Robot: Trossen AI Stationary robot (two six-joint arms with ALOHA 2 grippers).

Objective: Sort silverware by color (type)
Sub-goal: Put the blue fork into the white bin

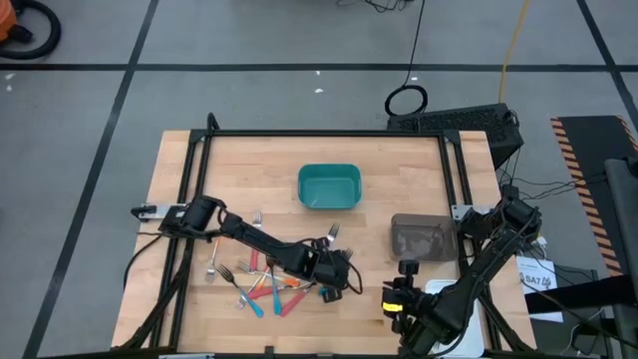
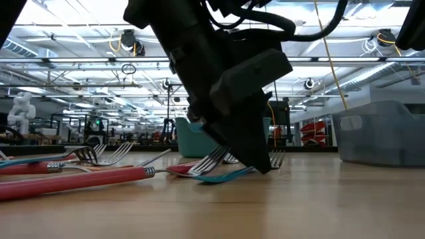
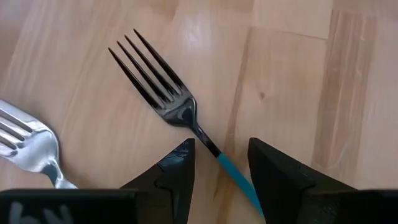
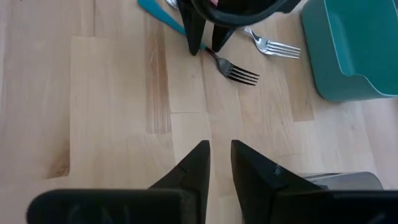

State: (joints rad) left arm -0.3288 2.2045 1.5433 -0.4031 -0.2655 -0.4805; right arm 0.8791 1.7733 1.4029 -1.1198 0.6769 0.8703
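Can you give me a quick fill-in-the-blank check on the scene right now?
1. The left gripper has its fingers on either side of the handle of a fork whose slim plastic handle is ____ in colour.
2. The teal plastic bin stands on the wooden ____.
3. Seen from above, the grey translucent bin sits nearest the ____ arm.
4. The right gripper is holding ____.

Missing words: blue; table; right; nothing

Only text I can spot: a white sheet beside the right arm in the high view, printed with something like "SA7", though it is too small to be sure. Nothing legible in the low or wrist views.
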